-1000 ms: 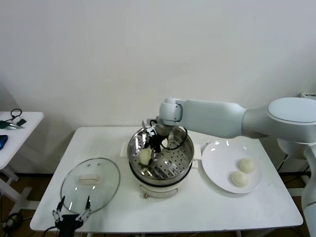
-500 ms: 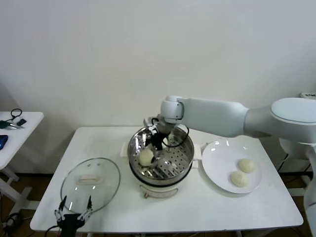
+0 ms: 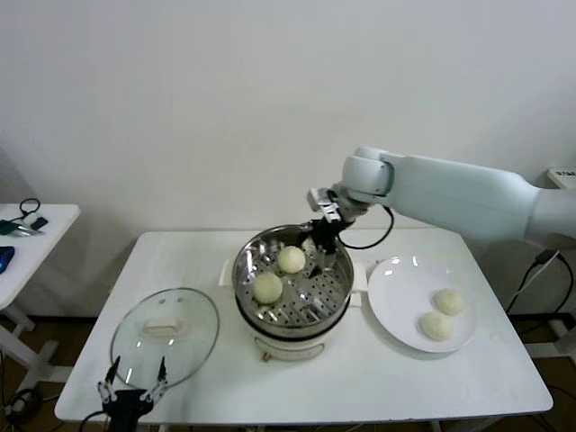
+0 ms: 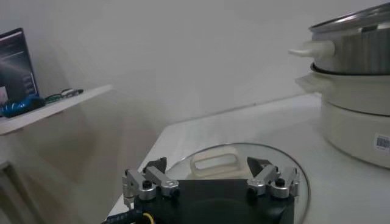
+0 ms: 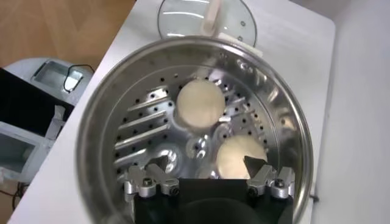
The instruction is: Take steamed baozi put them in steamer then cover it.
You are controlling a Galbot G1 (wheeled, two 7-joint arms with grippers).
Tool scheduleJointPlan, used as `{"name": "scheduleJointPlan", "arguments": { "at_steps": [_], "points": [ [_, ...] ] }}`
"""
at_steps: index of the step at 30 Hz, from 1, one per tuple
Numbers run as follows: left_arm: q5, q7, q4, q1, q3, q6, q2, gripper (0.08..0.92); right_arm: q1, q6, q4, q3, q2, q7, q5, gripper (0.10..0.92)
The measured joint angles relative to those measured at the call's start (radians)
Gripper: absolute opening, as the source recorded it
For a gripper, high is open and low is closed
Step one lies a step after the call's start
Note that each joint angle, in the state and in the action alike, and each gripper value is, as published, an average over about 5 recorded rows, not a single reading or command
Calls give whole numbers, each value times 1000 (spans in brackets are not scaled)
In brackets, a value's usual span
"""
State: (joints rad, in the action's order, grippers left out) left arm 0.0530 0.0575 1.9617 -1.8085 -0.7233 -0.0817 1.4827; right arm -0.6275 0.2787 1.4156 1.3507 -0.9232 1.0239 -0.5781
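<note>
The steamer (image 3: 243, 286) stands mid-table, its steel basket holding two baozi (image 3: 267, 287) (image 3: 291, 259). Just above the basket's far right side hangs my right gripper (image 3: 317, 256), open and empty. Seen from the right wrist, that gripper (image 5: 206, 164) spreads over the perforated bottom, one baozi (image 5: 239, 156) close by a fingertip and the other (image 5: 199, 103) farther in. Two more baozi (image 3: 449, 301) (image 3: 436, 326) lie on the white plate (image 3: 396, 288). The glass cover (image 3: 165, 337) rests flat at the left. My left gripper (image 3: 131, 380) waits open at its near edge, facing the cover's handle (image 4: 214, 164).
A small side table (image 3: 31, 225) with cables stands off to the left. The steamer's white base (image 4: 356, 128) rises to one side of the left gripper (image 4: 207, 165). Bare tabletop lies in front of the steamer and the plate.
My right gripper has pulled back and to the right across the basket. A second baozi now lies uncovered in the steamer beside the first. The left arm has stayed still.
</note>
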Motion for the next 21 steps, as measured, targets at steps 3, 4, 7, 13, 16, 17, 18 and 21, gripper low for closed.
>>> {"name": "scheduleJointPlan", "arguments": {
  "at_steps": [3,4,7,13,16,17,18,21],
  "points": [
    [0,1,2,-3,0,-1,0,823,11,-5,41,-13,74,9,23,823],
    [0,1,2,-4,0,-2,0,823,18,-7,54,-18,99,12,34,823],
    [0,2,4,-7,-1,-3,0,823,50,-14,84,-36,172,22,71,823],
    [0,2,5,-14,0,-3,-1,823,140,-36,106,-82,297,47,174,823],
    [0,2,7,-15,-2,-3,0,823,195,-52,101,-113,340,61,233,823],
    [0,2,7,-15,-2,-3,0,823,215,-57,97,-124,351,65,252,823],
    [0,2,7,-15,-4,-3,0,823,235,-63,92,-135,361,69,272,823],
    [0,3,7,-15,-7,-3,0,823,296,-81,73,-170,384,78,330,823]
  ]
}}
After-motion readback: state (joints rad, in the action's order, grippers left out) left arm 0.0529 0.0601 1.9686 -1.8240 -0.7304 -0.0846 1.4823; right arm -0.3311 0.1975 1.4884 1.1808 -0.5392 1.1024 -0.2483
